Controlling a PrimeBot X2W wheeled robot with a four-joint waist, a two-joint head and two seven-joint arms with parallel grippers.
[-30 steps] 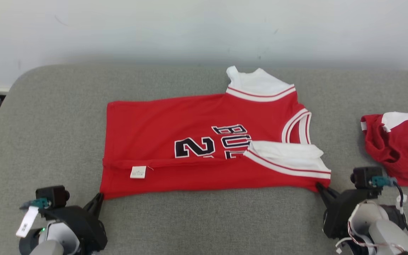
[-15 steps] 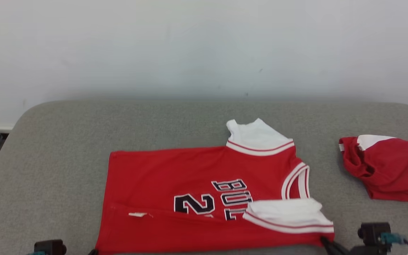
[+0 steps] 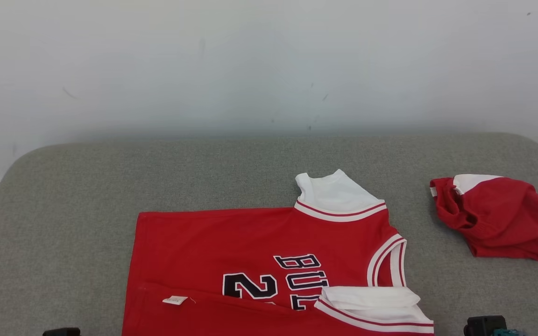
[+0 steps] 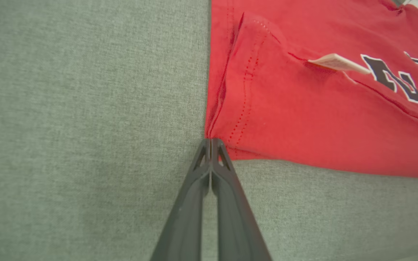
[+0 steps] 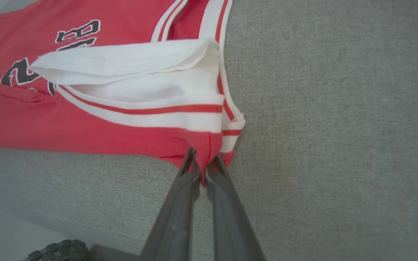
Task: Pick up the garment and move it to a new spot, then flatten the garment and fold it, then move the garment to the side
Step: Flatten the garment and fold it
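Observation:
The garment (image 3: 250,242) is a red jersey with black lettering and white shoulder trim, lying flat on the grey table (image 3: 87,186) at the lower middle of the head view, its near edge folded over. In the left wrist view my left gripper (image 4: 210,140) is shut on the jersey's (image 4: 303,119) hem corner, low over the table. In the right wrist view my right gripper (image 5: 202,165) is shut on the red corner of the jersey (image 5: 129,119) below the white shoulder strap.
A second red and white garment (image 3: 493,219) lies crumpled at the right of the table. A white wall (image 3: 269,60) rises behind the table's far edge. The right wrist view shows the table's near edge (image 5: 49,232) with floor beyond it.
The head camera has tilted up, so the table and jersey sit lower in the picture and both grippers have slid below its bottom edge. Both grips hold as before.

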